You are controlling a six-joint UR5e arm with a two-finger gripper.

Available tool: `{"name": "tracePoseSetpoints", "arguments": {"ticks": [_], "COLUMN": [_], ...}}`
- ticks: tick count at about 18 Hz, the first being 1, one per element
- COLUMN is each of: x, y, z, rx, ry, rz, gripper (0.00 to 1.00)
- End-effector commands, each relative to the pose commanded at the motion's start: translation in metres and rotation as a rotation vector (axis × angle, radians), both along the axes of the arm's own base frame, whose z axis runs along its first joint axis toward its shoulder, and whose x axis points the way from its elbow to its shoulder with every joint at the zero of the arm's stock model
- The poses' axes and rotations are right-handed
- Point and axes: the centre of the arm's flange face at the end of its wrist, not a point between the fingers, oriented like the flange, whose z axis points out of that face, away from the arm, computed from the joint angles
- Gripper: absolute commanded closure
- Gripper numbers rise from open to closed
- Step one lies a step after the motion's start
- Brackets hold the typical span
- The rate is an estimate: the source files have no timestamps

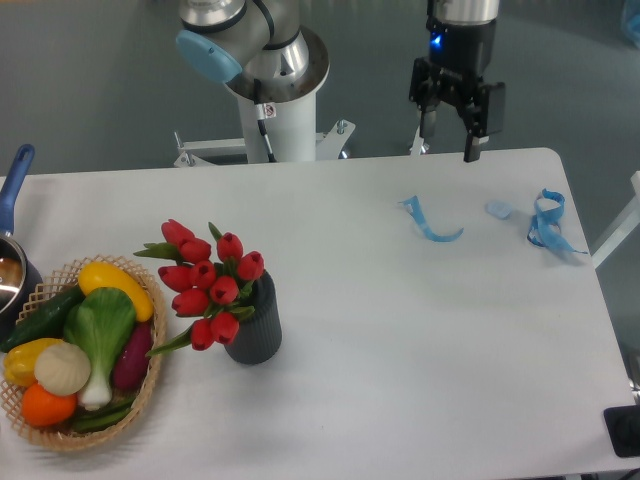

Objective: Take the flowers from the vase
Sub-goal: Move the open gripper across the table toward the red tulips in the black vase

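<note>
The flowers [208,282], a bunch of red tulip buds with green leaves, stand in the vase [255,329], a short dark grey ribbed cylinder left of the table's middle. The buds lean to the left, over the vase's rim. My gripper [448,140] hangs above the table's far edge, well to the right of and behind the vase. Its two fingers point down, apart, with nothing between them.
A wicker basket [140,392] with vegetables sits at the front left, close beside the flowers. A pot with a blue handle [16,180] is at the left edge. Blue ribbon pieces [430,222] [548,222] lie at the back right. The arm's base [272,110] stands behind the table.
</note>
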Motion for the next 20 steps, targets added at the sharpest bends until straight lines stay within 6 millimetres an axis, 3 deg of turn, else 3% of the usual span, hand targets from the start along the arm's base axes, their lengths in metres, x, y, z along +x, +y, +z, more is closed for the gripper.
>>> {"name": "tracePoseSetpoints", "arguments": {"ticks": [4, 9, 13, 17, 20], "x": [0.017, 0.041, 0.056, 0.062, 0.076], "y": [0.04, 0.087, 0.105, 0.113, 0.136], "z": [-0.007, -0.028, -0.046, -0.053, -0.067], "rx": [0.14, 0.152, 0.227, 0.295, 0.273], "ry": [-0.183, -0.282, -0.336, -0.379, -0.411], "rz": [0.072, 0.039, 0.02, -0.009, -0.064], "gripper": [0.0, 0.0, 0.0, 0.0, 0.0]}}
